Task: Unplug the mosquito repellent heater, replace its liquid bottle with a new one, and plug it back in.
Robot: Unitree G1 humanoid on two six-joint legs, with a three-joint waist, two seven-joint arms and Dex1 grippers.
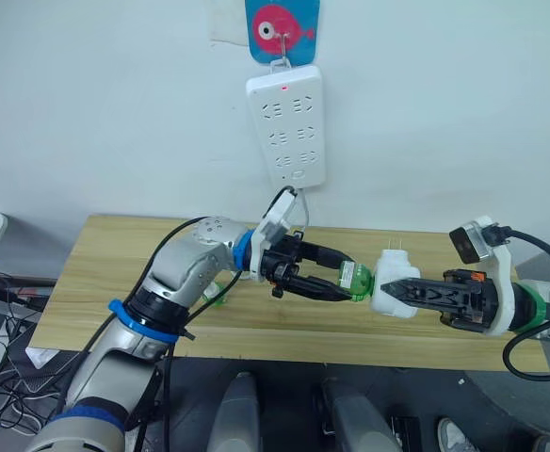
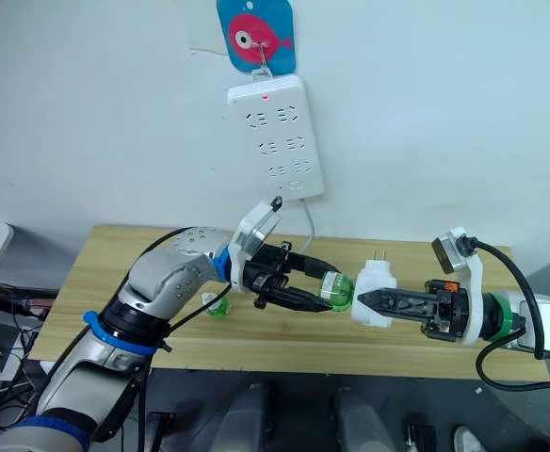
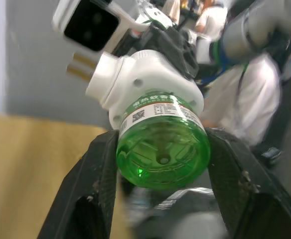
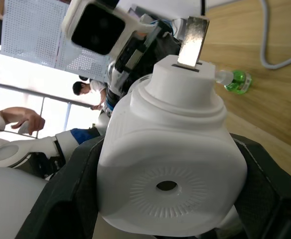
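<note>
Heater [image 1: 394, 282] clamped in right hand [image 1: 399, 290], held in mid-air over front half of desk [image 1: 96, 273], prongs pointing up. Left hand [image 1: 346, 282] closed on green liquid bottle [image 1: 356, 280], seated in heater's socket. Capped new one [image 4: 236, 81] standing on desk below left arm, about midway between front and back. Possible trouble: bottle slipping from fingers or dropping past front desk edge if twisted off-axis; wick snagging. Open room along desk to right; power strip [image 1: 286, 127] on wall, well above.
</note>
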